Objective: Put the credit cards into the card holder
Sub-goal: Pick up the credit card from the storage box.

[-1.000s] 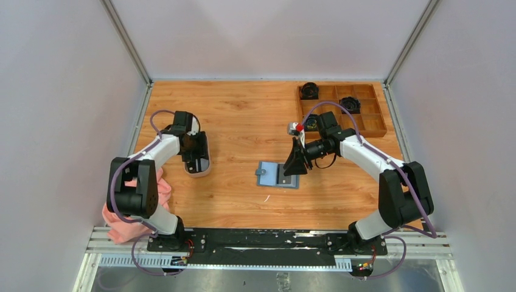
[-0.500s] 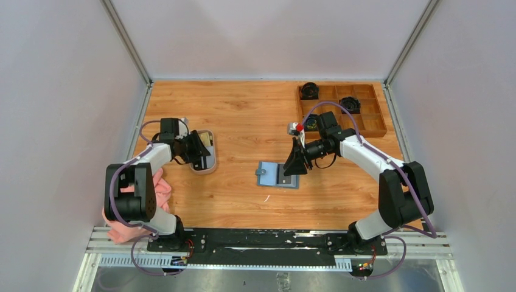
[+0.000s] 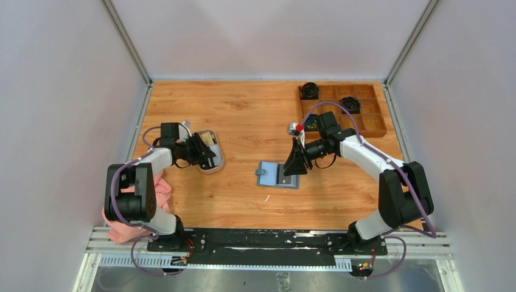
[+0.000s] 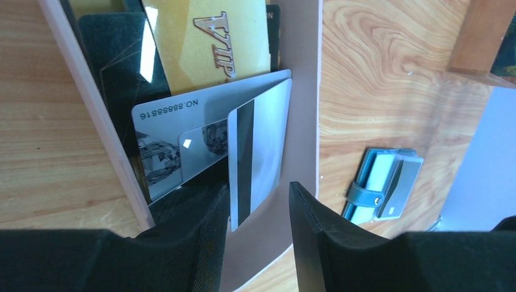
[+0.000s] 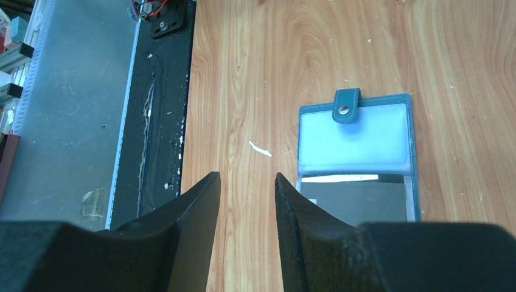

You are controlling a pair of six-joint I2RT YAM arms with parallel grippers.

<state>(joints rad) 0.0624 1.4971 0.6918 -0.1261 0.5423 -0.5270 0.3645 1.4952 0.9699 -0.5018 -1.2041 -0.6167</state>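
Several credit cards (image 4: 207, 55) lie in the white dish (image 4: 304, 91), at 9 o'clock from the open card holder (image 3: 277, 175). They look thin, stiff and slippery, so we would pinch the raised silver card (image 4: 261, 140) by its faces. Around it the left hand (image 4: 258, 191) stands half-wide, and it does not grip yet. The right hand (image 5: 246, 179) is half-wide and empty.

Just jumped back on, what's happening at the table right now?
The left gripper has its fingers either side of a silver card standing on edge in the white dish, not yet clamped; a gold card and others lie in there too. The right gripper hangs open by the card holder, which lies unfolded on the table with one dark card in its pocket.
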